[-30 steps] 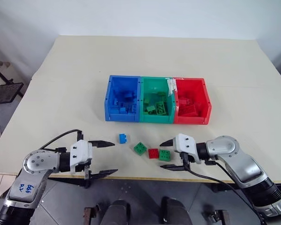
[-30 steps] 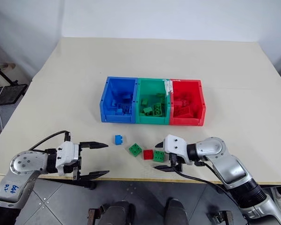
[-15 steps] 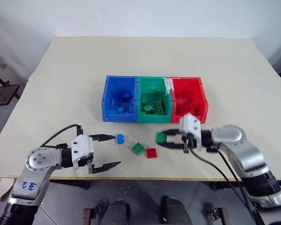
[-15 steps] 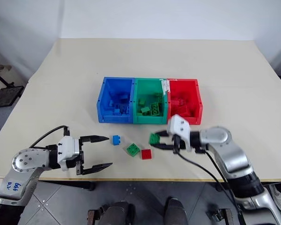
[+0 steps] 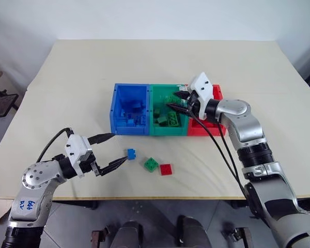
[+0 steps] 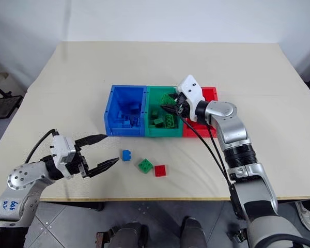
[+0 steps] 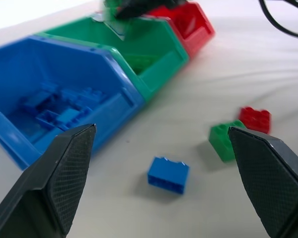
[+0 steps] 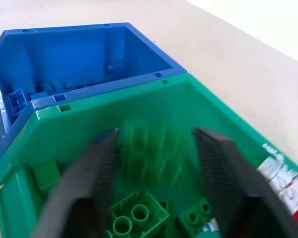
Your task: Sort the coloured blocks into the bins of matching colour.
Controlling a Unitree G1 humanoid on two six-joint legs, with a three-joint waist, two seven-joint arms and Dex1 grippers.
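Three joined bins stand mid-table: blue (image 5: 128, 128), green (image 5: 168, 129), red (image 5: 203, 129), each holding several bricks of its own colour. My right gripper (image 5: 172, 100) hovers over the green bin, fingers apart; in its wrist view a blurred green block (image 8: 150, 151) sits between them above the bricks inside. Three loose blocks lie near the table's front: blue (image 5: 130, 153), green (image 5: 151, 164), red (image 5: 166, 169). My left gripper (image 5: 120, 147) is open just left of the blue block, which lies between the lines of its fingers (image 7: 64, 178) without touching them.
The cream table (image 5: 67, 93) has wide bare areas left, right and behind the bins. Its front edge (image 5: 160, 195) runs close below the loose blocks. A black cable (image 5: 222, 150) hangs from my right arm over the table in front of the red bin.
My right gripper lifted a green block from the front of the table, carried it over the green bin and spread its fingers. My left gripper crept toward the blue block.
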